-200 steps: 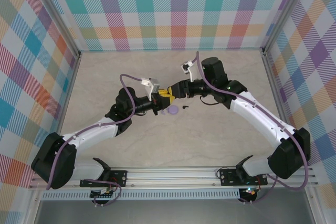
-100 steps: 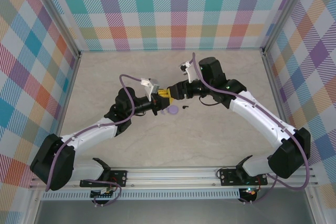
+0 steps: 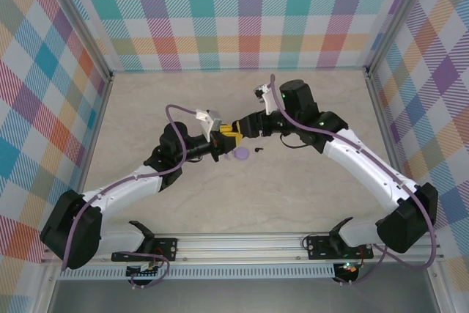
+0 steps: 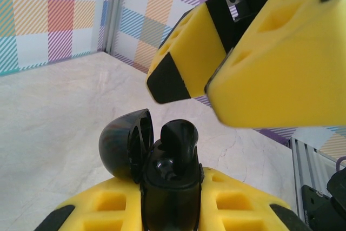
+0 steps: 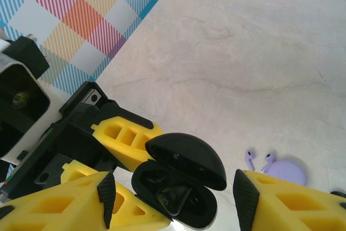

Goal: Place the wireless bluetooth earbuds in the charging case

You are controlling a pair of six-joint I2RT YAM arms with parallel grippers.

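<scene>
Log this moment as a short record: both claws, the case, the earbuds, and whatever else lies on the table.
left claw: shut on the black charging case
case lid: swung open
black earbud: standing in the open case, not gripped
right claw: open, empty, close above the case, apart from it
table: lavender puck with two lavender earbuds at its edge
small black bit: on the table beside the puck, too small to identify
</scene>
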